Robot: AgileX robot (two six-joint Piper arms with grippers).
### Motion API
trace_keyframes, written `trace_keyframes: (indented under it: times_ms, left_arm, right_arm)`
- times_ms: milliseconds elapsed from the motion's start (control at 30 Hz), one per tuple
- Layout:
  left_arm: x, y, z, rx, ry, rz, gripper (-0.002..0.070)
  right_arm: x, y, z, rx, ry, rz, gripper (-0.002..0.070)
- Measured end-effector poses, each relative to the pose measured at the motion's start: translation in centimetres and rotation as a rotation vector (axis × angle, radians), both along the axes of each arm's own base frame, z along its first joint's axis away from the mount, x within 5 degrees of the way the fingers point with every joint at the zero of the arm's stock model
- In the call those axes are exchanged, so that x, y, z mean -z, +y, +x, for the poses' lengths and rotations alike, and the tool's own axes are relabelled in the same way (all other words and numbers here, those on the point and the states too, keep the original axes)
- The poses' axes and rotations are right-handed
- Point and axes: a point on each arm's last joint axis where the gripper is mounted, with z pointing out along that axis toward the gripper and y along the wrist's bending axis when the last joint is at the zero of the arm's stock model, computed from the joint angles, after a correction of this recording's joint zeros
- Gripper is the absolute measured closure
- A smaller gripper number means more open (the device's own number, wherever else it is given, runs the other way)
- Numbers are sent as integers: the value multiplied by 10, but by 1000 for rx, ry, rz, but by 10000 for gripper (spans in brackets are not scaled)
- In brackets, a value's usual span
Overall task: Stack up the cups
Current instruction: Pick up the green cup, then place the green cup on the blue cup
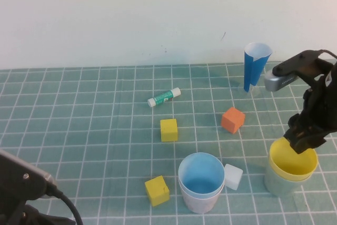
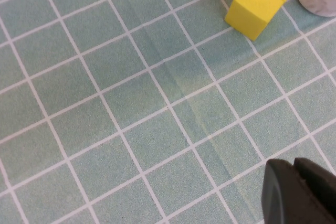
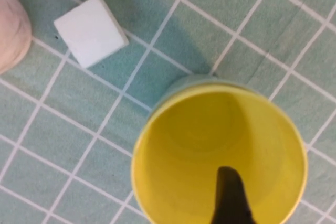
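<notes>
The yellow cup (image 1: 293, 160) sits nested in a pale green cup (image 1: 279, 184) at the right front, its rim a little above the green one. My right gripper (image 1: 299, 139) is at the yellow cup's far rim, open. In the right wrist view one dark finger (image 3: 230, 198) is above the yellow cup's opening; the other finger is hidden. The light blue cup (image 1: 200, 178) stands at the front centre inside a whitish outer cup (image 1: 200, 204). My left gripper (image 2: 296, 182) is shut and empty, high over the mat at the front left.
A white cube (image 1: 233, 176) lies between the two cup stacks. Yellow cubes (image 1: 169, 129) (image 1: 157, 190), an orange cube (image 1: 233, 119), a glue stick (image 1: 164, 97) and a tall blue paper cone (image 1: 256, 66) stand on the green grid mat. A wall is behind.
</notes>
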Motion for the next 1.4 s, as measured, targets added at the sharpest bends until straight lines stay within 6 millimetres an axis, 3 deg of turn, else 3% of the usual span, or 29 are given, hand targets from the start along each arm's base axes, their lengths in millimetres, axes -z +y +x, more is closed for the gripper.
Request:
trace_keyframes:
  times_ms: [500,600,733,800,900,1133,1233,1400]
  left_arm:
    - [0,0,0,0,0,1,676]
    - [0,0,0,0,0,1,676]
    - [0,0,0,0,0,1,676]
    - [0,0,0,0,-1,2,676]
    - [0,0,0,0,-1,2,676]
    - [0,0,0,0,-1,2,676]
    - [0,0,0,4,-4,6,676]
    - [0,0,0,10,-7,11,676]
  right_arm:
    - [55,4,8,58,76,-13,260]
    - [61,5,10,12,82,-22,353]
    - [60,4,10,-14,74,-23,583]
    - [53,3,9,-17,53,-16,631]
    - [35,2,5,-24,5,1,643]
    - [-49,-5,-19,-62,-156,66,645]
    - [-76,-1,-31,-128,-176,159,645]
    - [-84,29,-46,-283,-162,290,645]
